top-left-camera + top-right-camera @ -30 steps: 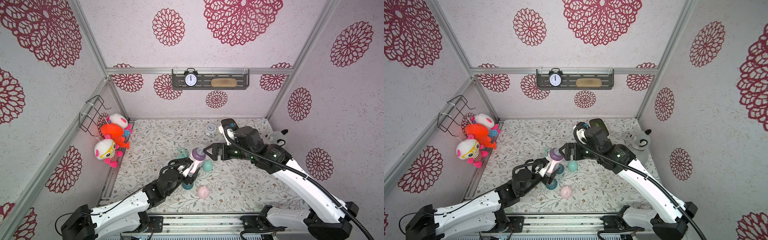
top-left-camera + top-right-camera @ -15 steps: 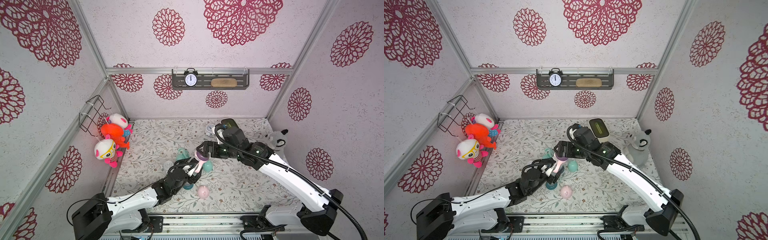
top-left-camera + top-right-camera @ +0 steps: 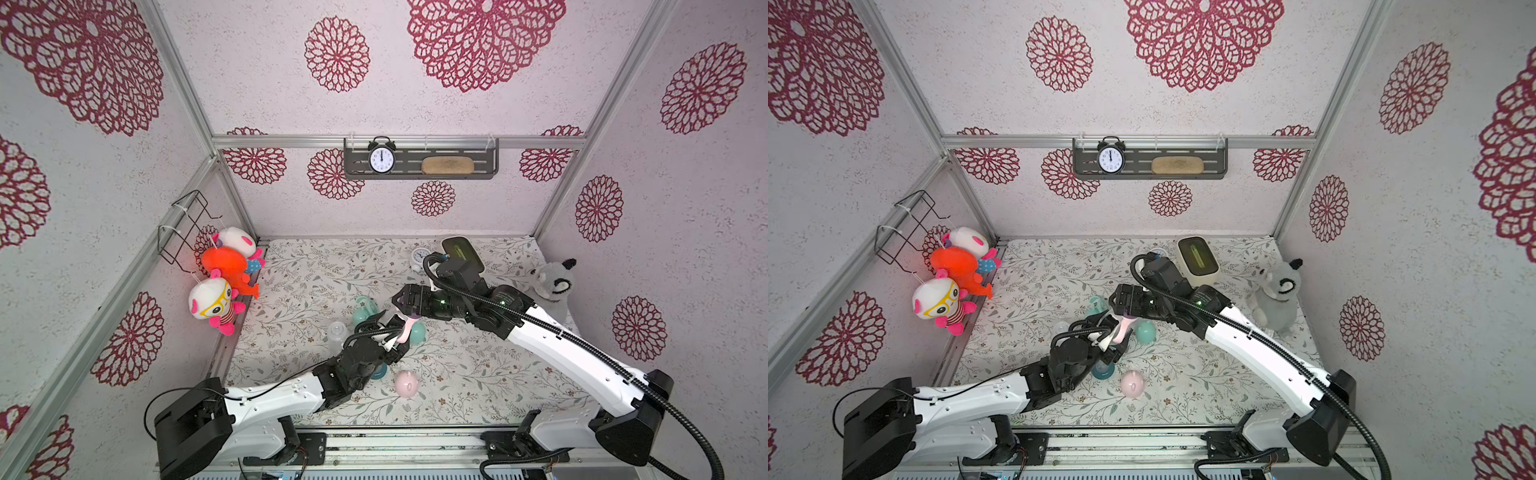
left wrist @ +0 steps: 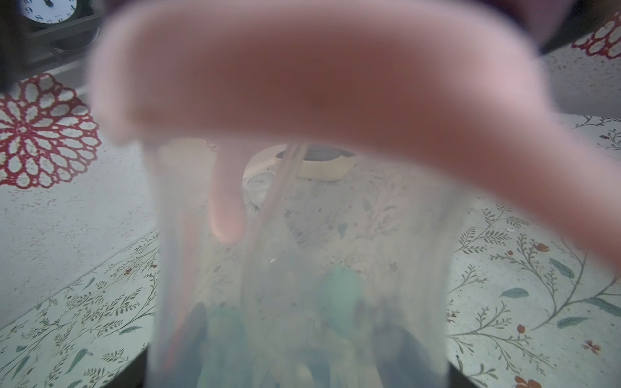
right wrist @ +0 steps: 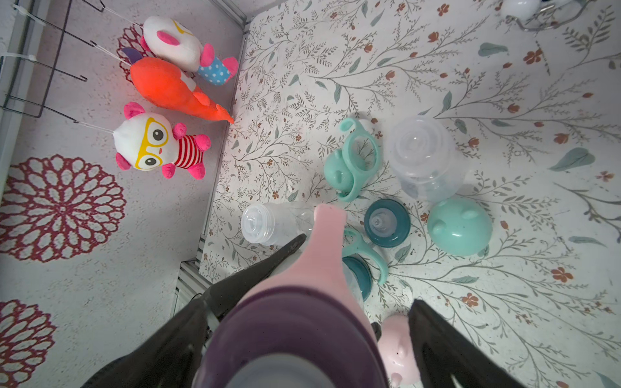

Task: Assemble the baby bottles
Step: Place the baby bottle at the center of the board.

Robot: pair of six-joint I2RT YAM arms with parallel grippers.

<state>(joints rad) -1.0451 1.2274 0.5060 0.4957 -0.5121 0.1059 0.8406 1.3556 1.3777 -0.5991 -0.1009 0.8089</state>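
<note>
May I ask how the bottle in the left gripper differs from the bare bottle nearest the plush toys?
The held bottle carries a pink ring and purple collar; the bare bottle has neither. The held bottle is raised; the bare bottle rests on the mat. Both are clear.

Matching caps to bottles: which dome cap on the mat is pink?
The pink dome cap, lying alone toward the front of the mat; the mint dome cap sits further back among the other parts.

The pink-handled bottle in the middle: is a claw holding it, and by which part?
Yes. The left claw grips the pink-handled bottle by its clear body. The right claw stands open around its purple collar, not gripping it.
</note>
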